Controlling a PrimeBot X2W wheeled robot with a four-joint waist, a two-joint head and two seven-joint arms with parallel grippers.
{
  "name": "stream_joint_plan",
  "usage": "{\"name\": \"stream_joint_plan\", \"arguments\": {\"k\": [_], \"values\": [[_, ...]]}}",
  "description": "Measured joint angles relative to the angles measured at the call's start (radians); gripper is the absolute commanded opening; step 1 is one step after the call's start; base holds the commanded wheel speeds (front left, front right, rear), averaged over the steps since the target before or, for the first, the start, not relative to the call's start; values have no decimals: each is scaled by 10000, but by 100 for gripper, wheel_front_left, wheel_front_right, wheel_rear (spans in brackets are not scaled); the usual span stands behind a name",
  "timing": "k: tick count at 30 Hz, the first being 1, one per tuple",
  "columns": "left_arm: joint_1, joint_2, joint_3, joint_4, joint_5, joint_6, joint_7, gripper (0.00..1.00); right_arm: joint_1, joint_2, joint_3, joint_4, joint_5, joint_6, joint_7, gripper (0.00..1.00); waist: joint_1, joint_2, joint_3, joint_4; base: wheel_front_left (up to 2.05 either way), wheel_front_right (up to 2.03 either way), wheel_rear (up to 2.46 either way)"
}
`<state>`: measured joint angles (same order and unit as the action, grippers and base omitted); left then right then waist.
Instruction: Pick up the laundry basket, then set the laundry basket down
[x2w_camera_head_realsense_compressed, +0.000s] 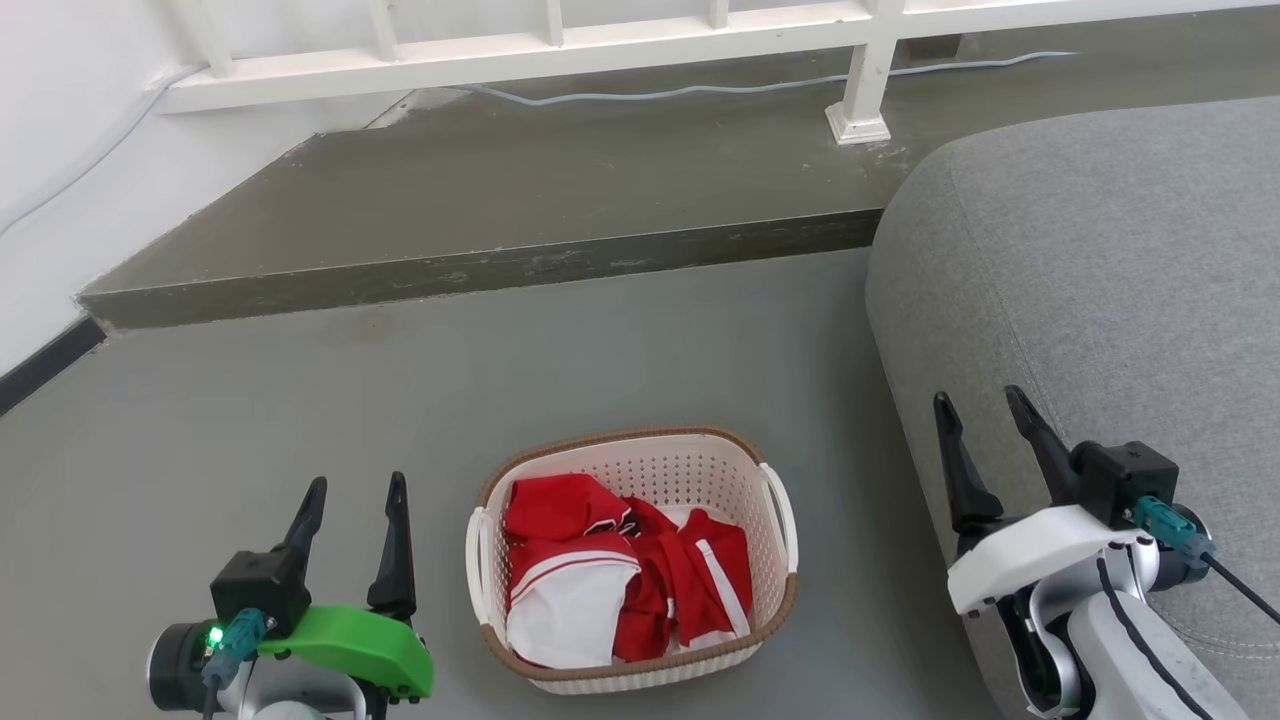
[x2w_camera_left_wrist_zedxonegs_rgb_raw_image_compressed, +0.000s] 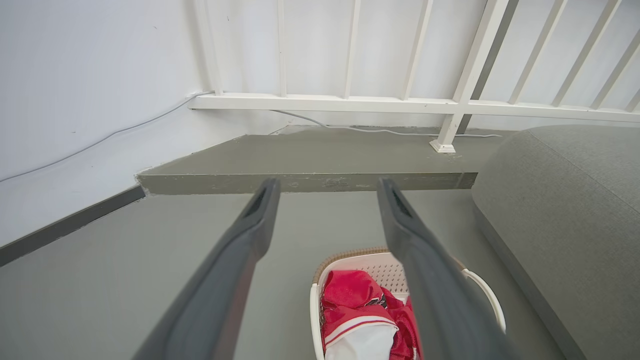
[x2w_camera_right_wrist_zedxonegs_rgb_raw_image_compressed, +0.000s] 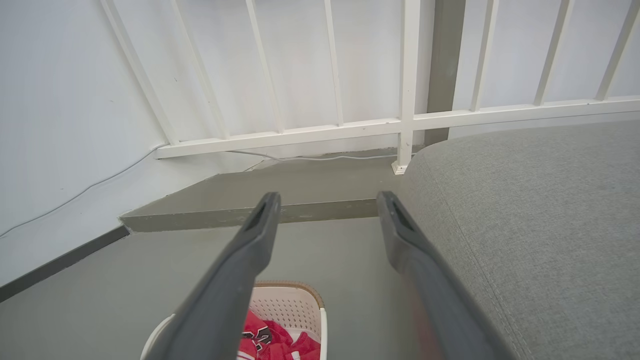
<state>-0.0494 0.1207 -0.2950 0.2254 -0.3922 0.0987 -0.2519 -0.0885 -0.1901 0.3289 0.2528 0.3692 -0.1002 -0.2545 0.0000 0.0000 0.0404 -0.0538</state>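
The laundry basket (x2w_camera_head_realsense_compressed: 680, 478) of red-and-white clothes (x2w_camera_head_realsense_compressed: 620, 580) sat on the floor (x2w_camera_head_realsense_compressed: 400, 400); left tool (x2w_camera_head_realsense_compressed: 357, 482) and right tool (x2w_camera_head_realsense_compressed: 976, 394) flanked it, both splayed empty, apparently readied for its handles (x2w_camera_head_realsense_compressed: 782, 502).

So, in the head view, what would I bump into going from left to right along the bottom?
First the left end effector → then the laundry basket → then the right end effector.
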Motion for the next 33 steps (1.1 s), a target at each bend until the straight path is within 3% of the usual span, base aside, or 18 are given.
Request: {"name": "stream_joint_plan", "arguments": {"k": [27,28,33], "values": [[332,-2,25,-453,197,81,136,100,577,-73,-190,-299,-238,-86,0,100,0,0,20,19,0,0,0],[332,-2,25,-454,201,82,136,0,577,-81,-192,-307,-268,-86,0,0,0,0,25,18,0,0,0],[432,-148,-42,-65,176,71,148,0,841,130,-125,59,-234,-58,2,0,0,0,28,18,0,0,0]]}}
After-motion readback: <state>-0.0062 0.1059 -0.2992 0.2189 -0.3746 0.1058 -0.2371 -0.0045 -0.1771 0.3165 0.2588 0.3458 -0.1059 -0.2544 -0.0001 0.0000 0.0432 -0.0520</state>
